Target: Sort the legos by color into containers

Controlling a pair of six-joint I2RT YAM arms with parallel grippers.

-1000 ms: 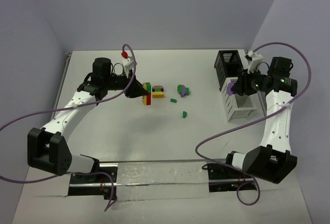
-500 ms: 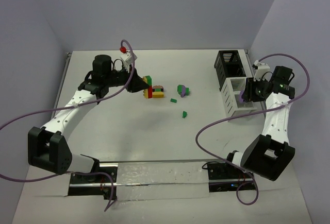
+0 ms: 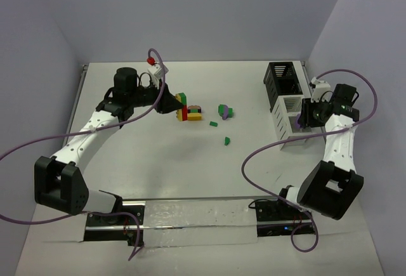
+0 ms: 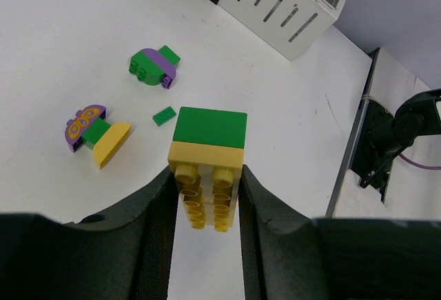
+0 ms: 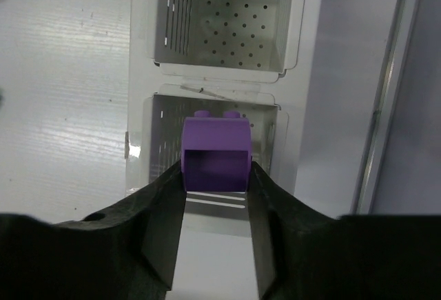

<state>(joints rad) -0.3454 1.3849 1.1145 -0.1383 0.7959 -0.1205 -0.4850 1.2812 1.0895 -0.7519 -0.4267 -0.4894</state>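
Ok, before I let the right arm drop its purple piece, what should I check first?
1. Hold of the right gripper on the purple brick: ok, pinched between both fingers.
2. Brick above the near white compartment: ok, inside its walls in the wrist view.
3. Contents of that compartment: cannot tell, the brick hides most of it.
4. The far white compartment: ok, no pieces seen in it.
5. Hold of the left gripper on the yellow-and-green stack: ok, gripped on both sides.
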